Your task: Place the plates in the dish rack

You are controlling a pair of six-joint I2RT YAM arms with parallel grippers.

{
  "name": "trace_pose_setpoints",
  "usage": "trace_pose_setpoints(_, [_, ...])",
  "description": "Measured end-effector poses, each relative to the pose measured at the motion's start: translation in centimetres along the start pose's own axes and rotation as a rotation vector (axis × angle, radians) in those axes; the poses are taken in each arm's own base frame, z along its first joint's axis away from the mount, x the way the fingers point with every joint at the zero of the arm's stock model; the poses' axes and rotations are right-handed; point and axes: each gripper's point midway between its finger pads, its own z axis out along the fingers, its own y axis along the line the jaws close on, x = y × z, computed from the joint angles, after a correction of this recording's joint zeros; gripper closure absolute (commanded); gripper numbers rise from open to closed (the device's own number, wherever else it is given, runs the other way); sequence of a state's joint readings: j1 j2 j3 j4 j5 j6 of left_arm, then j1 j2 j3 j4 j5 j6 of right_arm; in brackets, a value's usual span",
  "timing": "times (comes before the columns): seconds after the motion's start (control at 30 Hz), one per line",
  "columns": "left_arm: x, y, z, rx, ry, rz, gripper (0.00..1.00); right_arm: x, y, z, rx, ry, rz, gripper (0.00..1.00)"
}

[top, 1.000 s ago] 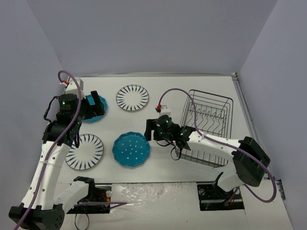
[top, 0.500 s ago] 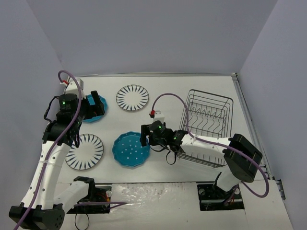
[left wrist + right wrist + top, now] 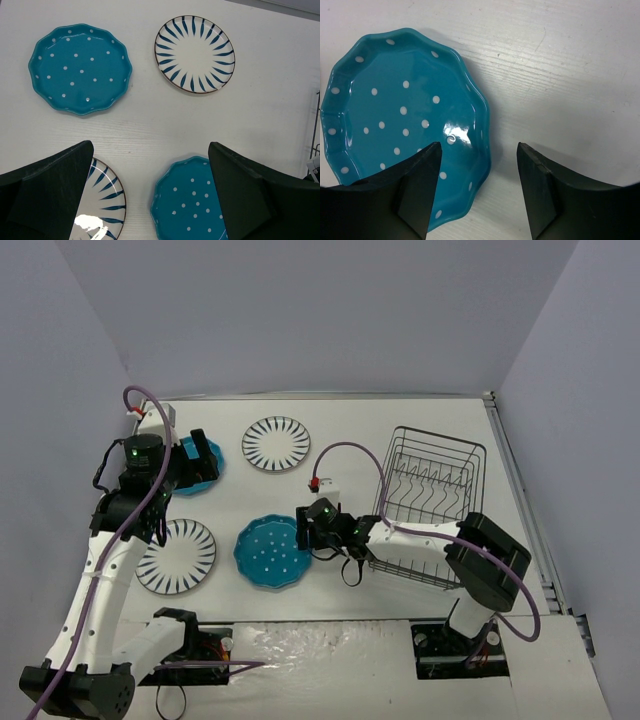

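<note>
Left pincer (image 3: pixel 150 145): spread wide, holding nothing. It hangs high over the left of the surface (image 3: pixel 350 430); in the top view it overlaps the far teal plate (image 3: pixel 80 67).
Right pincer (image 3: pixel 479 150): spread, straddling the right rim of the near teal plate (image 3: pixel 395 110). One finger sits over the plate's well, the other over bare surface.
Rim contact: probably none; we cannot settle it from the wrist view.
Striped plates: far striped plate (image 3: pixel 276 443) at back centre; near striped plate (image 3: pixel 177 556) left of the near teal plate.
Dish rack (image 3: pixel 432 502): right side of the surface; all four plates lie flat outside it.
</note>
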State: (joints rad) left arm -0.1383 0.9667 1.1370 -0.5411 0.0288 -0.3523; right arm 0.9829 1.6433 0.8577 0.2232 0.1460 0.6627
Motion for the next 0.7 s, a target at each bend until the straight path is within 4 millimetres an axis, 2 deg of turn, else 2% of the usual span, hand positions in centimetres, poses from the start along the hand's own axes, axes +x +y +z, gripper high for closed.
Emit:
trace_pose_setpoints(0.17, [0.0, 0.0, 0.0, 0.0, 0.001, 0.0, 0.03, 0.3, -0.3, 0.5, 0.012, 0.004, 0.001, 0.51])
trace_pose_setpoints(0.4, [0.0, 0.0, 0.1, -0.001, 0.002, 0.0, 0.03, 1.4, -0.9, 1.5, 0.035, 0.03, -0.003, 0.52])
trace_pose_setpoints(0.7, [0.0, 0.0, 0.1, -0.001, 0.002, 0.0, 0.03, 1.5, -0.9, 1.8, 0.035, 0.028, -0.003, 0.58])
